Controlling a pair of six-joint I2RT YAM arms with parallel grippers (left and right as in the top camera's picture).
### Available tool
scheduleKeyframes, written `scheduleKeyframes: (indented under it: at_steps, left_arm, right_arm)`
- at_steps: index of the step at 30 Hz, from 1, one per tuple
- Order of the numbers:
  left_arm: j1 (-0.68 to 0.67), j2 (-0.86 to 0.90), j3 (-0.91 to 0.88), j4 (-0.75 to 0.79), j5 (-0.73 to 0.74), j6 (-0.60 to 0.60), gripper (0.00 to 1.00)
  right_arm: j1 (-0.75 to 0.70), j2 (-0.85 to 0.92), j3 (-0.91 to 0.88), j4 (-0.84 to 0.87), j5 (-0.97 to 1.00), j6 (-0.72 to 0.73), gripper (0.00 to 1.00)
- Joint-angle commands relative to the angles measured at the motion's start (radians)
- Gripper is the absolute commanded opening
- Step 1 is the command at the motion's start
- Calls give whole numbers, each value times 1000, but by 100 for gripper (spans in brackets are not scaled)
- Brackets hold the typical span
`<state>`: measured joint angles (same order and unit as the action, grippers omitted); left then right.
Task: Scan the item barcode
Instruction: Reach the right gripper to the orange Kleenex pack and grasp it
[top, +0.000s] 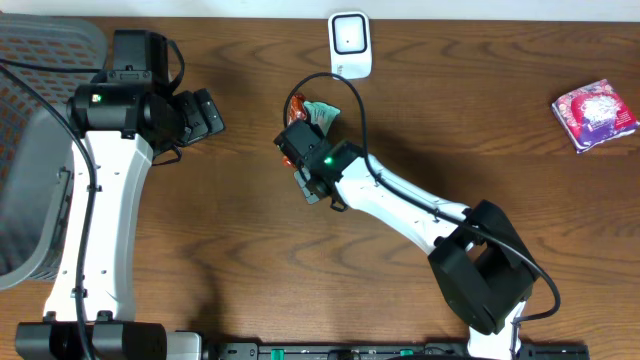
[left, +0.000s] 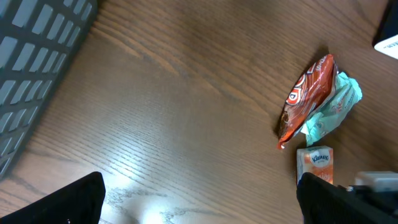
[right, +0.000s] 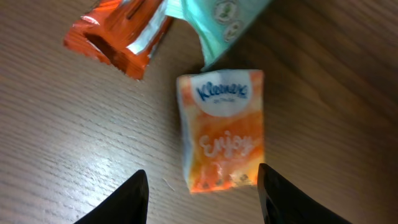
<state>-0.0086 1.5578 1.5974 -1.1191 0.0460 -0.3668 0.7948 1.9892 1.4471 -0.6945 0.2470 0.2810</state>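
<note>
The small orange Kleenex tissue pack of soft plastic (right: 221, 130) lies flat on the brown wooden desk (top: 240, 240), and the right gripper (right: 204, 199) hangs directly over it. In the right wrist view the 2 fingers (right: 134, 199) straddle the pack's near end. Its long axis runs away from the camera, square to the line on which the fingers close, so they would meet its 2 long sides across the short width. The pack sits off centre in the gap: one long edge is at or just beside one finger, while bare desk shows between the other edge and the other finger. This gripper is therefore released, spread around the pack and not yet grasping it. At the pack's far end, just beside it, lie a crumpled orange-red snack wrapper (left: 308, 99) and a mint-green pouch (left: 333, 109). The white barcode scanner (top: 350, 45) stands beyond them, near the desk's far edge. The left gripper (left: 199, 205) is released too, its fingers wide and empty, well apart from the pack, so the right arm is plainly nearer. Judging from this, the grasp comes next, then the lift towards the scanner.
</note>
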Motion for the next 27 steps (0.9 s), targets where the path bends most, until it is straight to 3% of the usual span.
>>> scheduleKeyframes:
  at_steps: [1, 17, 19, 23, 27]
  left_arm:
    - [2, -11, 8, -3, -10, -5, 98]
    - [2, -11, 8, -3, -10, -5, 98]
    - [2, -11, 8, -3, -10, -5, 98]
    - [2, -11, 8, -3, -10, -5, 98]
    - [2, -11, 8, -3, -10, -5, 98]
  right_arm:
    - [29, -5, -53, 52, 53, -28, 52]
    - [31, 55, -155, 203, 92, -80, 49]
    - [31, 62, -155, 205, 92, -79, 42]
    - [31, 63, -154, 205, 92, -50, 17]
    - [16, 62, -146, 193, 84, 16, 6]
